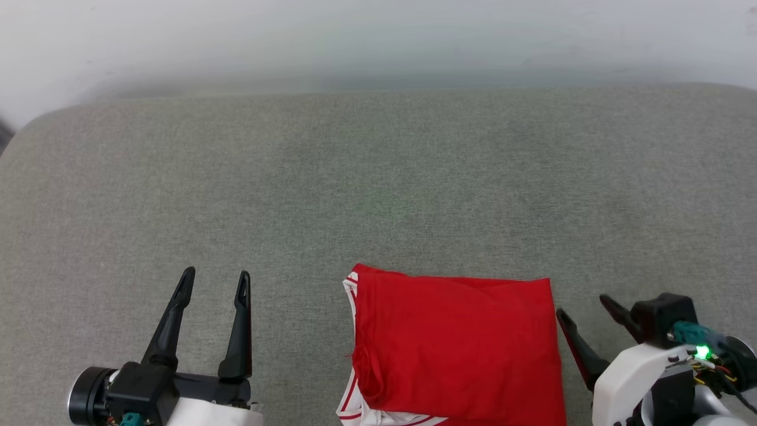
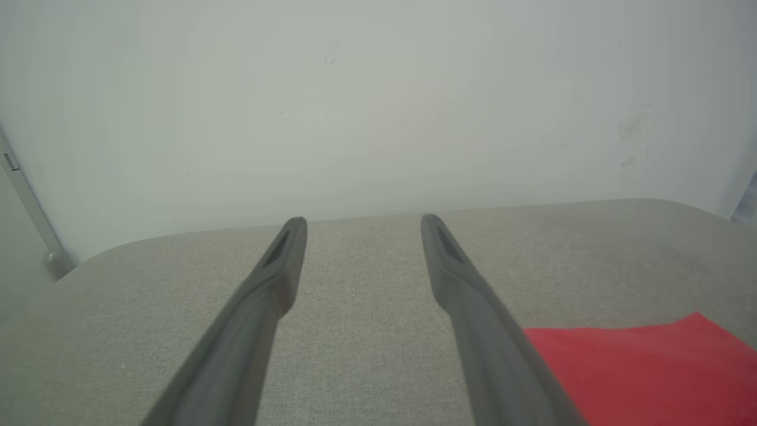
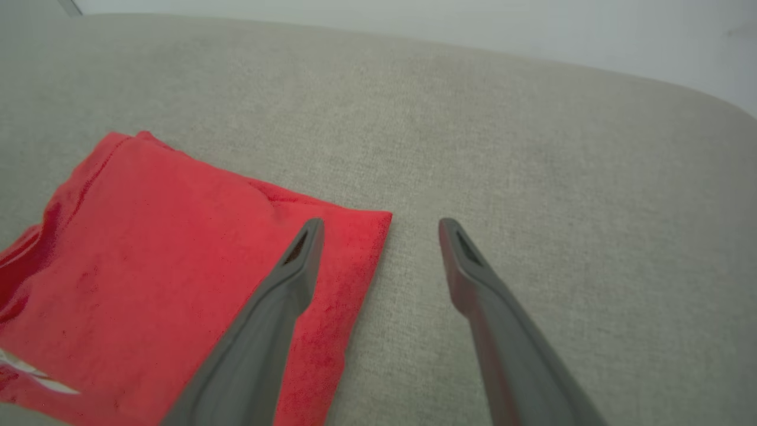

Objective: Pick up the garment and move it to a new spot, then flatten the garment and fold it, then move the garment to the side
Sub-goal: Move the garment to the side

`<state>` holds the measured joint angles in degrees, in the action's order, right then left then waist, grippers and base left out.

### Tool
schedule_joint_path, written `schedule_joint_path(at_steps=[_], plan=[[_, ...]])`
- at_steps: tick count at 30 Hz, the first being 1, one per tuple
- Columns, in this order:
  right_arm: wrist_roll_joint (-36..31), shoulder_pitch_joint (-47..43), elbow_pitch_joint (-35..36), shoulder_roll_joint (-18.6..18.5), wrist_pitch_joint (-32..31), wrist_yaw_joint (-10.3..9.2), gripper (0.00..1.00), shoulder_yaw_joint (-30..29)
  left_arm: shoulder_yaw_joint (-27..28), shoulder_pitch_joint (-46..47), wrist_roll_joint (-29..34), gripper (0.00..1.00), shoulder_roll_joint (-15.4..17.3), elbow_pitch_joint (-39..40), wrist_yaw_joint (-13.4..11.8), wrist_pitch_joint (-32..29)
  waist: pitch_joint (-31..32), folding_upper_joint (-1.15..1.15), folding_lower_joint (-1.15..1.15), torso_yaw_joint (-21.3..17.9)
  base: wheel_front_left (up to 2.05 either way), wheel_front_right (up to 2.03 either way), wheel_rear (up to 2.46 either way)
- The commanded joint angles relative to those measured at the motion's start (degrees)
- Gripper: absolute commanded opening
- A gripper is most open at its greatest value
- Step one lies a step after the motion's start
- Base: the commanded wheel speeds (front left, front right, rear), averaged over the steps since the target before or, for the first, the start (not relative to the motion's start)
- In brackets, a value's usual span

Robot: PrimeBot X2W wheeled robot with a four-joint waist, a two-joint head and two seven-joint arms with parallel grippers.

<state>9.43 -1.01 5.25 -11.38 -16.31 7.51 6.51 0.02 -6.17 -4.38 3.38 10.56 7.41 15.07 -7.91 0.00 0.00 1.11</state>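
red garment, folded flat, apparently rectangular

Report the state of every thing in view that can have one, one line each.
Red fabric garment with red-white striped trim: folded into a neat rectangle, lying flat on the grey fabric surface, not held.
Left gripper: open, empty, clear of the garment on its left side.
Right gripper: open, empty, close beside the garment's right edge.

Grey woven-fabric surface with rounded far corners, pale scuffed wall behind it
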Motion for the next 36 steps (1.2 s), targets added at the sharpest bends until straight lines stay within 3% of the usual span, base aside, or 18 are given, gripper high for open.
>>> schedule_joint_path(at_steps=[1,8,13,20,24,25,26,29,36], plan=[[1.2,0.6,1.2,-1.4,-5.6,-0.05,1.0,0.3,-0.3,1.1,-0.2,1.0,0.2,-0.1,0.1,0.1,-0.9,0.0,0.0,0.8,0.0,0.0,0.0],[5.5,1.4,3.1,-0.7,-22.7,-0.03,1.0,-1.1,-1.3,2.4,0.1,1.0,0.1,-0.5,0.1,0.1,-2.9,0.0,0.0,2.7,0.0,0.0,0.0],[6.8,2.4,0.9,1.1,-30.2,-0.03,1.0,-1.6,-2.2,3.5,0.2,1.0,0.2,-0.8,0.1,0.1,-4.4,0.0,0.0,4.7,0.0,0.0,0.0],[6.7,2.9,-4.6,3.1,-32.2,-0.03,1.0,-0.6,-2.4,4.3,0.3,1.0,0.2,-1.3,0.1,0.1,-5.6,0.0,0.0,6.9,0.0,0.0,0.0],[5.1,2.8,-10.7,2.6,-30.5,-0.02,1.0,3.2,-2.8,4.6,0.5,1.0,0.2,-1.7,0.1,0.1,-5.6,0.0,0.0,7.8,0.0,0.0,0.0],[4.9,2.9,-11.5,2.5,-30.0,-0.02,0.38,3.8,-2.8,4.5,0.5,1.0,0.2,-1.8,0.1,0.1,-5.4,0.0,0.0,7.9,0.0,0.0,0.0],[4.9,3.1,-12.1,2.4,-29.5,0.05,0.0,4.4,-2.9,4.5,0.6,1.0,0.2,-1.9,0.1,0.1,-5.3,0.0,0.0,7.9,0.0,0.0,0.0],[4.6,4.3,-12.4,1.6,-27.2,0.03,0.0,5.3,-2.6,3.9,0.7,1.0,0.3,-2.0,0.1,0.1,-4.5,0.0,0.0,7.5,0.0,0.0,0.0],[-1.3,9.7,-9.2,-5.1,-23.9,-0.09,0.0,9.2,-5.1,3.6,0.4,1.0,0.6,-2.1,0.1,0.1,-3.0,0.0,0.0,4.5,0.0,0.0,0.0]])
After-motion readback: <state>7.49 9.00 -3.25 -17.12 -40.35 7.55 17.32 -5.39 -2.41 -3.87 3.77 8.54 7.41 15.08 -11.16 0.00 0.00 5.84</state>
